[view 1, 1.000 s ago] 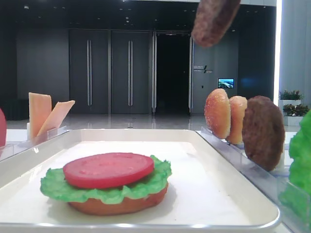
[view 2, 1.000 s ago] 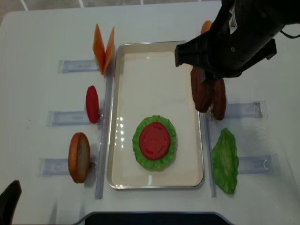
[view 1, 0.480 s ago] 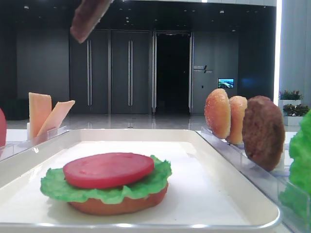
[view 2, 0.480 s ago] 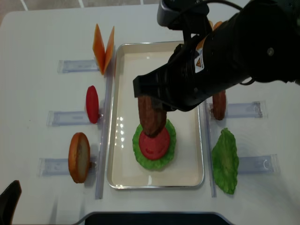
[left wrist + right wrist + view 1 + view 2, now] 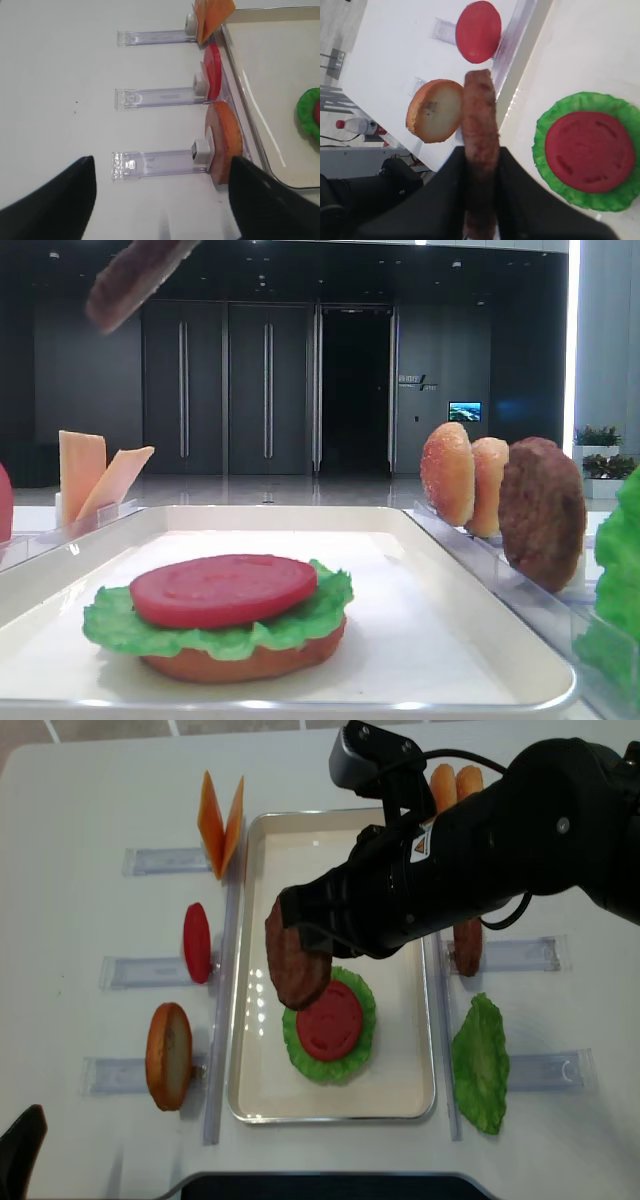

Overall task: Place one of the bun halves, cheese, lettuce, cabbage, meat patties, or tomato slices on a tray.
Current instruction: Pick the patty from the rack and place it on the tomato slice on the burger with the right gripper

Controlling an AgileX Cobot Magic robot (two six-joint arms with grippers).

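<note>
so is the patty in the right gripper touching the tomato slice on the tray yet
Apart. The high exterior view shows the meat patty high in the air, with clear background between it and the tomato slice stacked on the lettuce.

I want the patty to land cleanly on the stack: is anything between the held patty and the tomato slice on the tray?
Nothing visible. The right gripper holds the patty in the air above the tray, up and left of the tomato slice, whose top is bare.
</note>
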